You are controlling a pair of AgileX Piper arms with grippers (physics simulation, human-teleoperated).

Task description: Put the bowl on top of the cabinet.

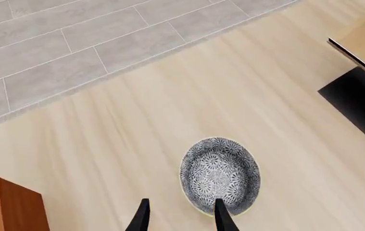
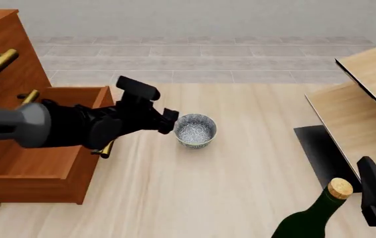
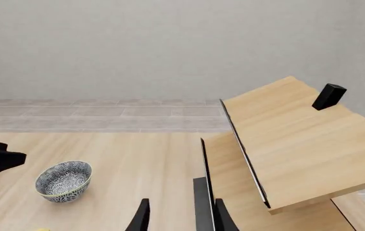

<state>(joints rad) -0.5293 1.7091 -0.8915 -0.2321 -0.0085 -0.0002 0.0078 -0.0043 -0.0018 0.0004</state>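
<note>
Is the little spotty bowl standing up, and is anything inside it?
Upright and empty. The bowl sits on the table with its mouth up, and the left wrist view shows only its pattern inside.

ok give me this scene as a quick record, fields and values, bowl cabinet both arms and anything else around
bowl: upright on the table, not lifted
cabinet: on the left, a drawer pulled open
left gripper: beside the bowl, fingers open, one over its near rim
right gripper: open, holds nothing, far from the bowl, facing the pale panels
bottle: dark green, cork top, near edge
task: bowl not yet on cabinet
</note>
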